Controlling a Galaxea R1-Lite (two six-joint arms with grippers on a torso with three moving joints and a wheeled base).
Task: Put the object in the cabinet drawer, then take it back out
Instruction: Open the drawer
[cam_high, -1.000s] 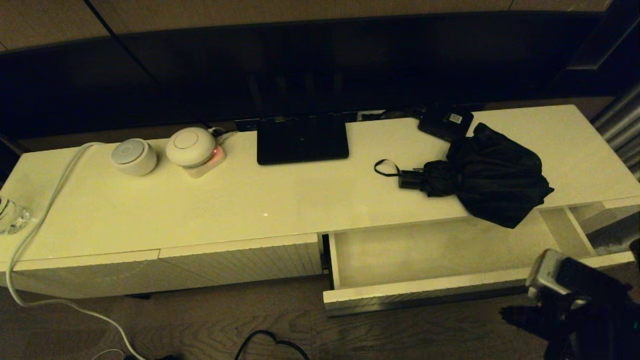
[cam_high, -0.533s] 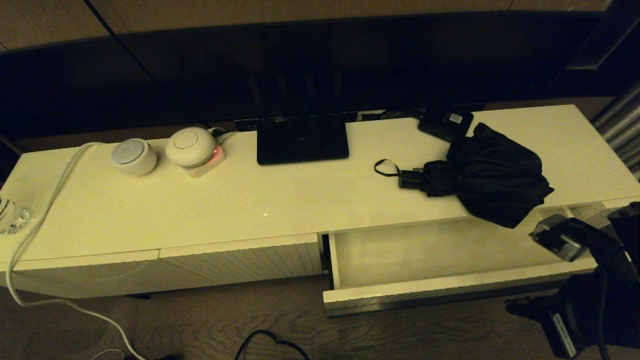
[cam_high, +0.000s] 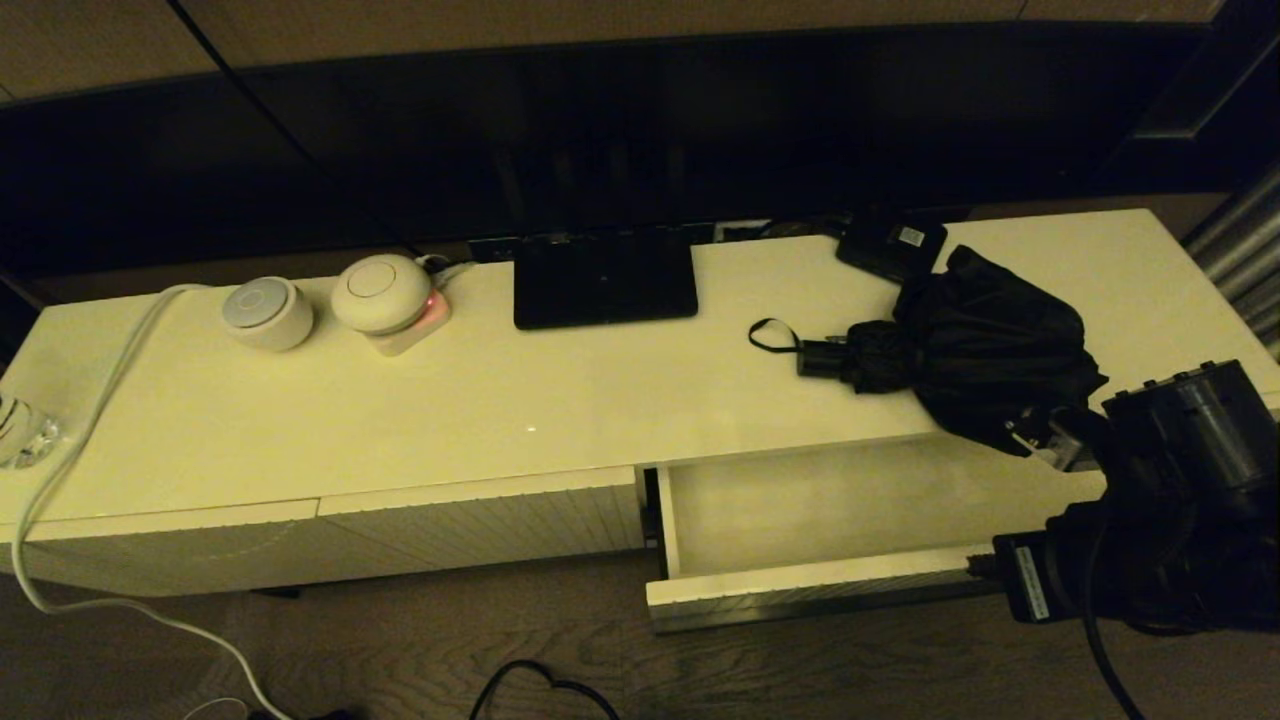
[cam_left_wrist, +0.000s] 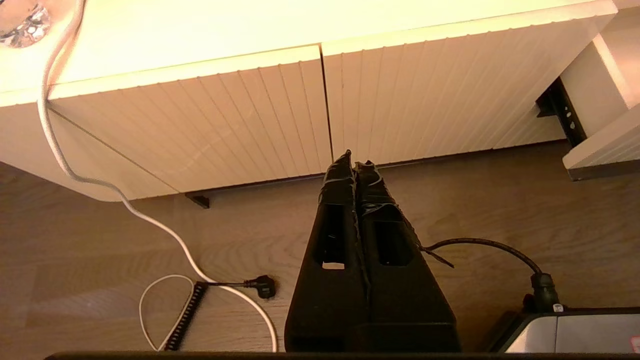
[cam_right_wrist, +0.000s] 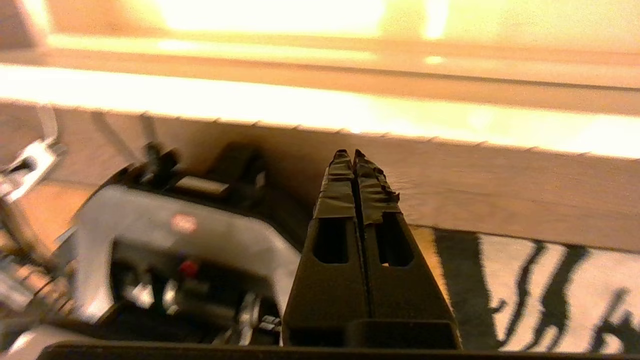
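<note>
The black folding umbrella (cam_high: 985, 350) lies on the cream cabinet top, handle and strap loop (cam_high: 772, 335) pointing left, baggy canopy hanging over the front edge. Just below it, the wide drawer (cam_high: 800, 592) stands pulled out, its pale inside bare. My right arm (cam_high: 1185, 470) is up in front of the drawer's right end, close beside the canopy's tip. In its blurred wrist view the right gripper (cam_right_wrist: 353, 153) is shut on nothing. My left gripper (cam_left_wrist: 354, 160), also shut and empty, hangs low before the closed ribbed fronts (cam_left_wrist: 280, 115); the drawer's corner (cam_left_wrist: 600, 145) shows beside them.
A flat black box with a white label (cam_high: 892, 245) sits behind the umbrella. A black stand (cam_high: 604, 280) and two round white devices (cam_high: 267, 313) (cam_high: 382, 292) stand on the top. A white cable (cam_high: 90, 420) trails to the floor. A dark screen (cam_high: 640, 130) fills the back.
My right arm has shifted left, its gripper a little lower, now covering the drawer's right end beside the canopy. The umbrella and drawer have not moved.
</note>
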